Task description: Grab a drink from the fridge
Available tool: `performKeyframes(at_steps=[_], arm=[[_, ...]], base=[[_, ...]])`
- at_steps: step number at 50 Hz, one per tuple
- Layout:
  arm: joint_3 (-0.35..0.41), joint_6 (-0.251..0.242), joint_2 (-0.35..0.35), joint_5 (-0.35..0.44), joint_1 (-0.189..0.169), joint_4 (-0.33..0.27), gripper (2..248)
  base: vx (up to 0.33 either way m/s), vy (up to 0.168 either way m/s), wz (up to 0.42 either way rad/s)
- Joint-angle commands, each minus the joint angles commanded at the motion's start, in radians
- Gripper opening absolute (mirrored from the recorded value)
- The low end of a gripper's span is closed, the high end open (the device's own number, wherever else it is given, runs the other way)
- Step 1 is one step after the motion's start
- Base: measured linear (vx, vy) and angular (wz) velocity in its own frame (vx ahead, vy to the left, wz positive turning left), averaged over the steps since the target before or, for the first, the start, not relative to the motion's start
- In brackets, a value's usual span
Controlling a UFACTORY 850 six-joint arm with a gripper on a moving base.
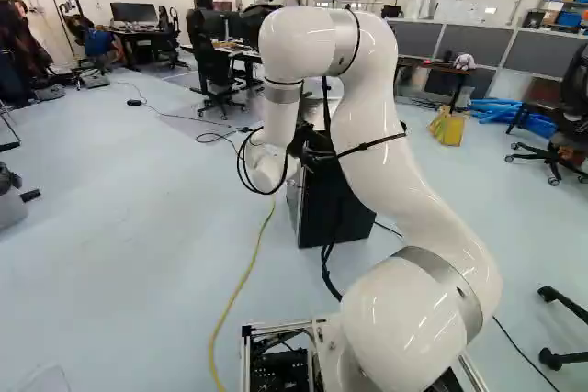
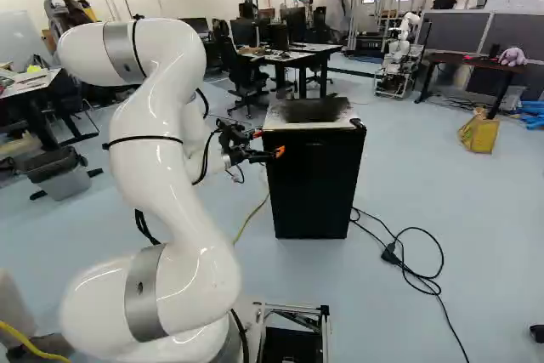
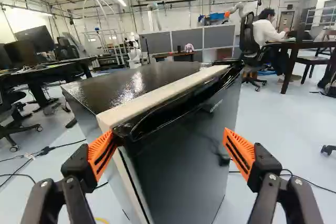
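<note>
Left base view, from the left: a yellow cable [image 1: 231,293] curves along the pale floor, then the dark fridge [image 1: 322,213] stands on the floor ahead of the base, partly hidden by the white arm [image 1: 395,172], which rises right of the middle. Past it, further back, come a yellow bag [image 1: 447,127], some blue tubes [image 1: 501,111] on the floor and a black wheeled chair [image 1: 571,112]. In the right base view a grey bin [image 2: 64,178] stands at the left, then the arm bends up and forward, its gripper [image 2: 269,144] at the upper left corner of the fridge, near the top. Right of the fridge are another robot [image 2: 399,53] well back, a black cable [image 2: 422,280] looped on the floor, the bag, and a purple plush toy [image 2: 512,57] on a dark table [image 2: 467,60]. The wrist view shows the gripper [image 3: 168,148] spread wide and grasping nothing, the fridge ahead of it and between its fingers; one orange pad [image 3: 101,155] overlaps the near top corner, though whether it touches I can't tell.
</note>
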Motion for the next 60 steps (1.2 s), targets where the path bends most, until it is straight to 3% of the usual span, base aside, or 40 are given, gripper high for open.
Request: performKeyframes(at_steps=[21,60], arm=[[0.072,0.000,0.038,0.000,-0.014,0.018,247],[0.318,0.000,0.167,0.000,0.040,0.052,247]], base=[[0.000,-0.002,-0.005],[-0.001,0.000,0.001]])
